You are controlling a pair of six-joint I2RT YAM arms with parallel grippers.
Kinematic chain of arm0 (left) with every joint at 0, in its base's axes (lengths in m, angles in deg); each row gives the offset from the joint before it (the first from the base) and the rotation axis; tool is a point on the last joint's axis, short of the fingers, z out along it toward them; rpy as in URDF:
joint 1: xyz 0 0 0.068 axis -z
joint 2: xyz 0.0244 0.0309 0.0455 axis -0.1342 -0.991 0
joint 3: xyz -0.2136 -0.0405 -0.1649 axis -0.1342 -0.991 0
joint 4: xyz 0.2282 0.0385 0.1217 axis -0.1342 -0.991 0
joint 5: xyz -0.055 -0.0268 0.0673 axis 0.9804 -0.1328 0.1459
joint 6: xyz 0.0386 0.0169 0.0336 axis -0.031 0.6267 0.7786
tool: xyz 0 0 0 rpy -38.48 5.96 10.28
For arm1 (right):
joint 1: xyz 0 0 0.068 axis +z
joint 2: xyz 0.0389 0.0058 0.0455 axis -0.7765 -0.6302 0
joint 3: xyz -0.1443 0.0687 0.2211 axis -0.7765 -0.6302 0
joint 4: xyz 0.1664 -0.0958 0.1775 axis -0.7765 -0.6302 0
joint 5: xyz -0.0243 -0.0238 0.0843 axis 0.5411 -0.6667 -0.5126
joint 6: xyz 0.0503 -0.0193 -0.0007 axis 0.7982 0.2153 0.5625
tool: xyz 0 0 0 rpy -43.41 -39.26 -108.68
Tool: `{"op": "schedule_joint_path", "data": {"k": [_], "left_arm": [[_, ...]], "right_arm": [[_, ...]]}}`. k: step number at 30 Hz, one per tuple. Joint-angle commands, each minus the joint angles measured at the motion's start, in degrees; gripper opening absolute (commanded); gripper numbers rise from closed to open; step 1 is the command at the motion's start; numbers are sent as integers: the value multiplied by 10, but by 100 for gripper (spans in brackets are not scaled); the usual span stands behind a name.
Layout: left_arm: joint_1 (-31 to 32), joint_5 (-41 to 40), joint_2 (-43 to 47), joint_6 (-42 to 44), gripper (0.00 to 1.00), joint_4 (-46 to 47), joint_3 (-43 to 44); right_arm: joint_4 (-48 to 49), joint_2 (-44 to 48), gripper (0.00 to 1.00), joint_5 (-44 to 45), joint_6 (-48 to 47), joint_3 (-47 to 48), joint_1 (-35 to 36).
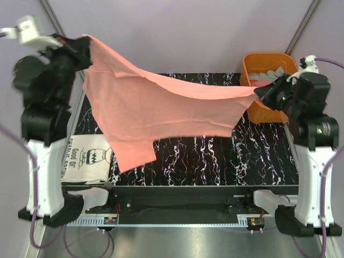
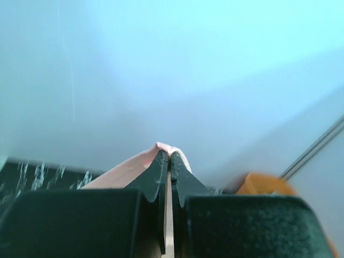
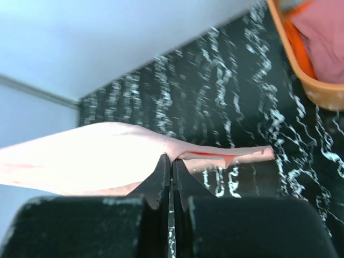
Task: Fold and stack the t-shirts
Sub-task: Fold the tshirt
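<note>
A salmon-pink t-shirt [image 1: 156, 110] hangs stretched in the air across the black marbled table [image 1: 215, 156]. My left gripper [image 1: 85, 49] is shut on its upper left corner, raised high at the far left; the left wrist view shows pink cloth [image 2: 129, 169] pinched at the closed fingertips [image 2: 158, 161]. My right gripper [image 1: 259, 92] is shut on the shirt's right corner, lower, beside the tub; pink cloth [image 3: 91, 156] spreads from its tips. A folded white t-shirt with black lettering [image 1: 88, 161] lies flat at the near left. More t-shirts, pink [image 3: 325, 37] and grey [image 1: 271, 72], sit in the tub.
An orange plastic tub [image 1: 252, 64] stands at the far right of the table, just behind my right gripper. Metal frame posts rise at both far corners. The arm bases stand at the near edge.
</note>
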State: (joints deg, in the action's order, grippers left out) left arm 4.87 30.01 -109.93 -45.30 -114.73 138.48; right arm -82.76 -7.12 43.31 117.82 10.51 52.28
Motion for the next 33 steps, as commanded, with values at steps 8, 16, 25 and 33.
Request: {"op": "schedule_joint_path", "data": {"k": [8,16,25,33], "left_arm": [[-4,8,177,28,0,137,44],[-3,3,137,40,0,134,59],[-3,50,20,69,0,163,-108],[-4,73,-205,94,0,291,-210]], "right_arm": [[37,184,0,-123,-35,66,3],[47,207,0,-113,-2,57,3],[21,187,0,-8,52,-137,3],[55,88,0,170,81,-298,3]]}}
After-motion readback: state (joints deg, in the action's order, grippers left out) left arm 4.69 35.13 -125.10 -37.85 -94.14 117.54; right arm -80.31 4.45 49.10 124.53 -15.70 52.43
